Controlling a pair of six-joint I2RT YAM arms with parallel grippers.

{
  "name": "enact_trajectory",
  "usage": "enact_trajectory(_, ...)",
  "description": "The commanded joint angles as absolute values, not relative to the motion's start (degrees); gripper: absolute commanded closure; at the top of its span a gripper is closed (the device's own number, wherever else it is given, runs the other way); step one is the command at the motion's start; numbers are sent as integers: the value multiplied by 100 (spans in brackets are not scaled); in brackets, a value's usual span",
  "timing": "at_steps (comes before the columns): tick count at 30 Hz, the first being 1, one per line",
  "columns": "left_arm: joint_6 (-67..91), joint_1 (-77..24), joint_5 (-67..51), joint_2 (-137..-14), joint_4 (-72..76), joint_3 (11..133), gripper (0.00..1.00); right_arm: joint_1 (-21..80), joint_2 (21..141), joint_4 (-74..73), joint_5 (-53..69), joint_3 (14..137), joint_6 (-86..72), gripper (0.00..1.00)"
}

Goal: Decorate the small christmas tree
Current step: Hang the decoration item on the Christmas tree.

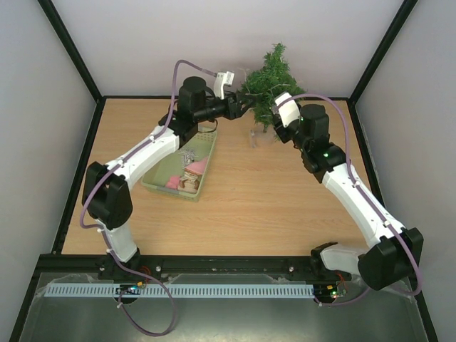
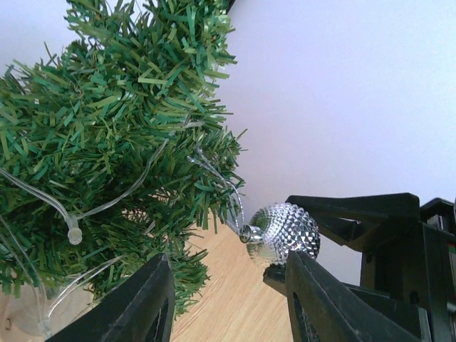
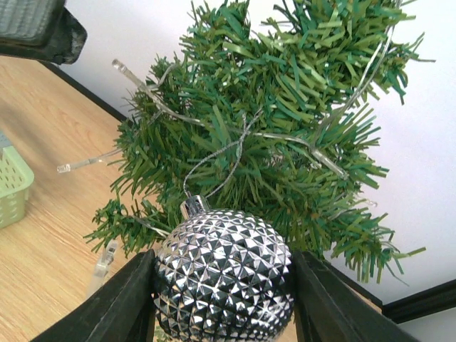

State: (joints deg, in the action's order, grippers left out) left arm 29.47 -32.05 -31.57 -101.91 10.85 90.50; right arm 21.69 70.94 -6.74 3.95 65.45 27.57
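The small christmas tree [image 1: 269,78] stands at the back of the table, strung with clear light wire [image 2: 73,235]. A faceted silver ball ornament [image 3: 224,274] sits between my right gripper's fingers, so my right gripper [image 3: 224,303] is shut on it, just in front of the low branches. The ball's thin silver loop [image 3: 214,160] runs up into the needles. In the left wrist view the same ball [image 2: 285,231] hangs beside the tree [image 2: 107,142]. My left gripper [image 2: 228,303] is to the left of the ball and open, with nothing between its fingers. From above, my left gripper is at the tree's left side [image 1: 246,103] and my right gripper at its front right.
A pale green basket [image 1: 160,187] on the left-middle of the table holds a pink ornament [image 1: 196,167] and other small pieces. A small clear plastic piece [image 1: 253,135] stands on the wood near the tree's foot. The white back wall is right behind the tree.
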Motion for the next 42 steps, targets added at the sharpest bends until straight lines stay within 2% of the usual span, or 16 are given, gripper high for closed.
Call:
enact_trajectory(1, 3322, -3193, -3340, -10387, 1505, 9248, 56, 2136, 6884, -439, 186, 6393, 2674, 58)
enact_trajectory(18, 3483, -3332, -3353, -11226, 1984, 9796, 66, 2136, 6850, 227, 203, 6083, 2356, 58)
enact_trajectory(25, 3433, -3352, -3328, -11137, 2093, 9835, 71, 2136, 6899, 192, 112, 6078, 2412, 58)
enact_trajectory(42, 2934, -3534, -3166, -11345, 1726, 10185, 68, 2136, 6915, 337, 30, 5908, 2444, 58)
